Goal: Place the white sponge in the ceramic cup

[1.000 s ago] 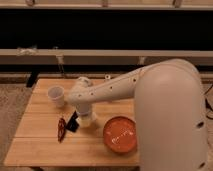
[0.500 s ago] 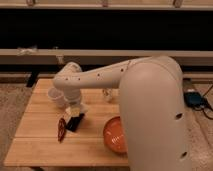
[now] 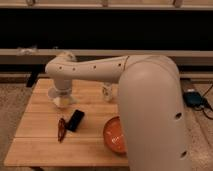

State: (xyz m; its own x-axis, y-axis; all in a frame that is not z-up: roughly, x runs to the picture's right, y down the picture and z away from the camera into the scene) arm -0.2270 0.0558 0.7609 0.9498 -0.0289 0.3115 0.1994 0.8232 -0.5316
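My gripper hangs at the end of the long white arm over the back left part of the wooden table. A pale cream-white shape shows directly beneath it, touching it. I cannot tell whether this shape is the white sponge, the ceramic cup, or both together. The gripper and wrist hide the rest of that spot, but the cup's rim shows just left of the wrist.
A black flat slab lies in the middle of the table, with a thin dark-red item just left of it. The orange bowl sits front right, partly hidden by my arm. A small white object stands behind the arm.
The gripper has swung left and toward the back, from near the black slab to the spot where the white cup stood. The cup now shows only in part, behind the gripper.
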